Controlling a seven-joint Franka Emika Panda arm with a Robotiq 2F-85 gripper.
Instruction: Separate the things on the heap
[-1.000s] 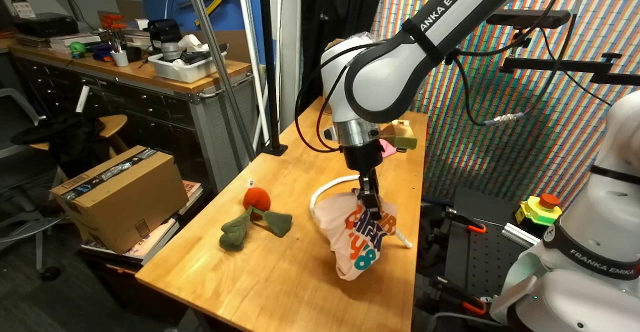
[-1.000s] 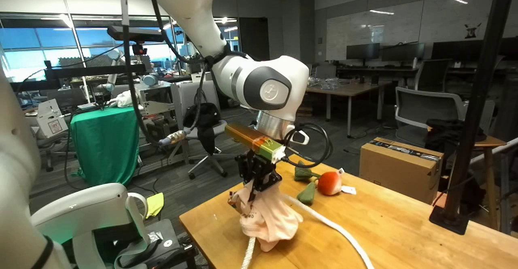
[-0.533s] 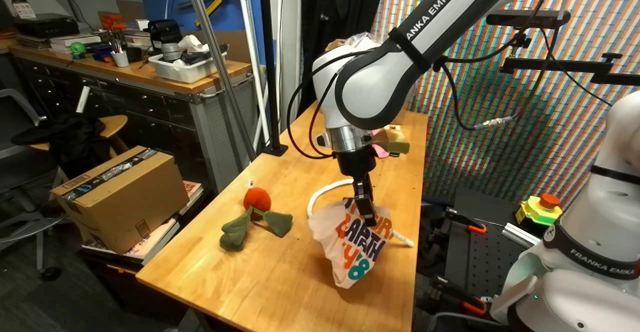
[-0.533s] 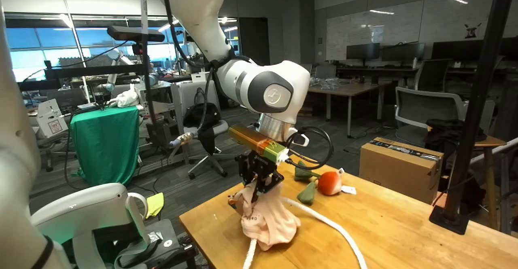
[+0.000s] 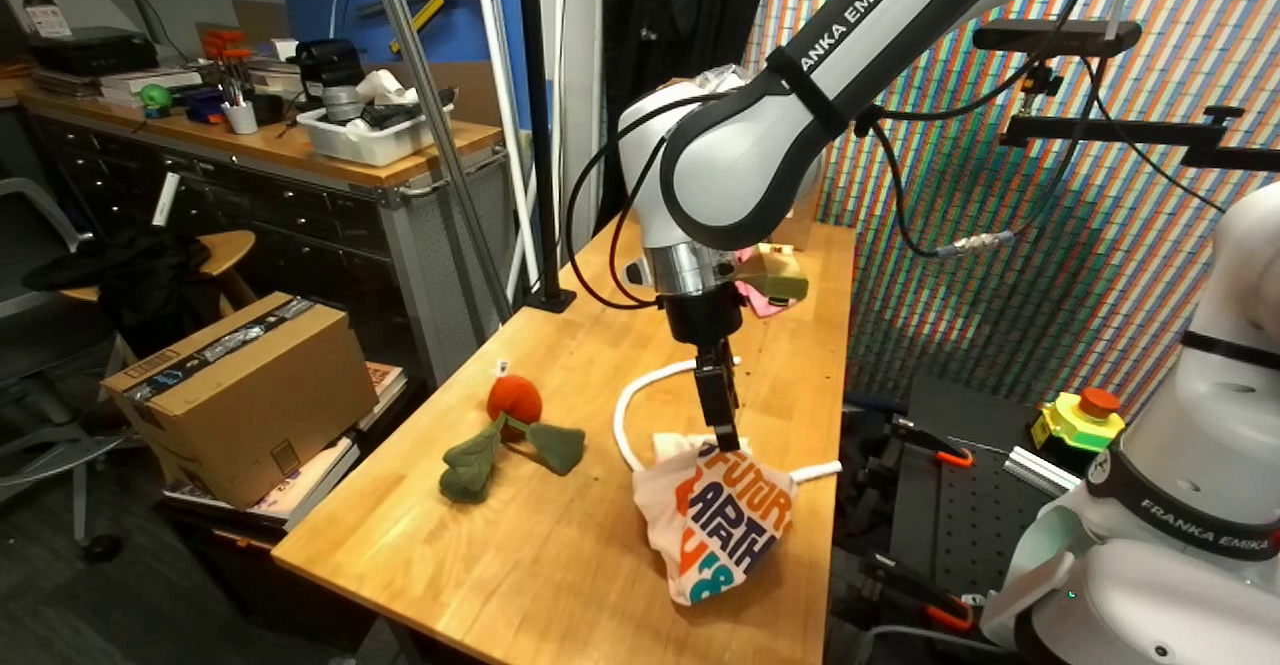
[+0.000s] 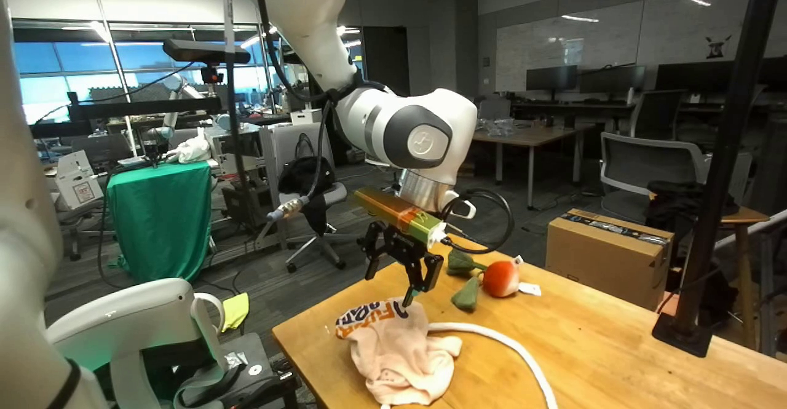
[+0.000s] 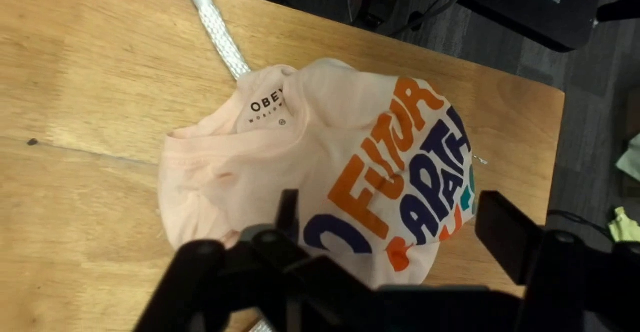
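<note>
A peach shirt point(image 5: 690, 510) with bold coloured lettering lies crumpled on the wooden table, over a white rope point(image 5: 622, 410). In the wrist view the shirt point(image 7: 240, 167) shows its collar label, and one rope end point(image 7: 220, 35) sticks out past the collar. My gripper point(image 6: 390, 285) is open just above the shirt, jaws wide apart; between its fingers point(image 7: 505, 237) nothing is gripped. Whether a fingertip still touches the cloth I cannot tell. Apart from this heap rests a red-orange plush vegetable point(image 5: 514, 400) with green leaves point(image 6: 465, 294). The rope's middle is hidden under the shirt.
Farther along the table lies a pink cloth point(image 5: 765, 305), partly behind my wrist. A black pole base point(image 6: 682, 335) stands at the table's edge. Beside the table, lower down, is a cardboard box point(image 5: 240, 395). The shirt is close to a table edge.
The jaws have opened and let go of the shirt, which has slumped down onto the table and spread out. The arm has shifted slightly; the plush vegetable has not moved.
</note>
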